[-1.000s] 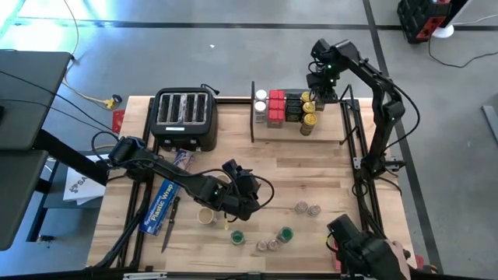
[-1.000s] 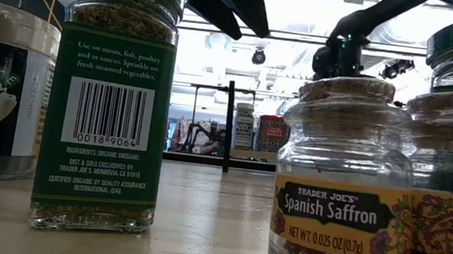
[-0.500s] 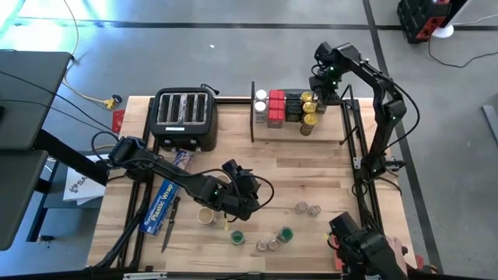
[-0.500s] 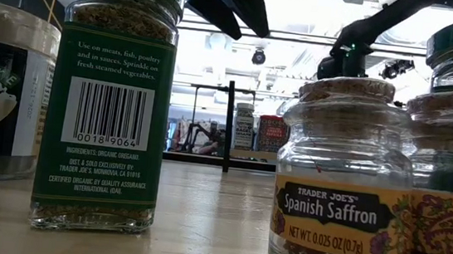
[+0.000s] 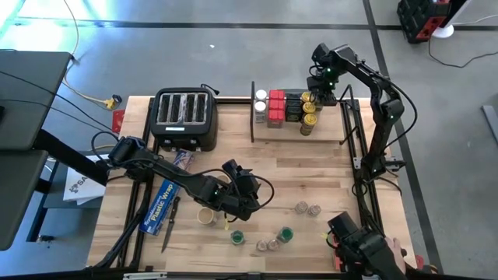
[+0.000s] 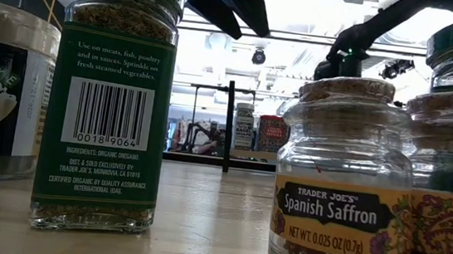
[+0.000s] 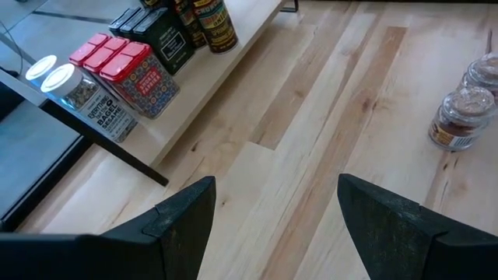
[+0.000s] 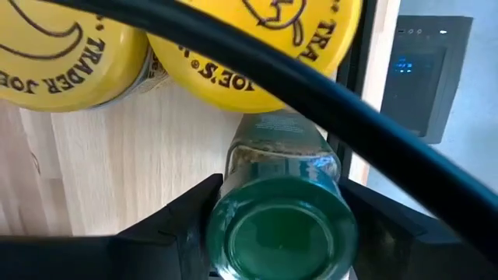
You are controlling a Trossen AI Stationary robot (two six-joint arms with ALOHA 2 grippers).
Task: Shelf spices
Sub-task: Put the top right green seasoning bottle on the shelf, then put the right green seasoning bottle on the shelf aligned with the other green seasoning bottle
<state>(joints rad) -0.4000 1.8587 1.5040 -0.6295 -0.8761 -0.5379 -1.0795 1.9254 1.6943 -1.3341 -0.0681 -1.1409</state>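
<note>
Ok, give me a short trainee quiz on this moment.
1. True or false: the toaster stands on the shelf.
2. Which arm is at the shelf: A left, B right?
3. Fill in: the jar at the right gripper has a ___ lid.
Key: 1 false, it stands beside the shelf; 2 B, while the left gripper hangs open over the table; 3 green.

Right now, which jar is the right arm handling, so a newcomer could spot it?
Find the wooden shelf beside the toaster. At its right end, beside two yellow-lidded jars, the right gripper straddles a green-lidded jar, the only green lid on the shelf.
</note>
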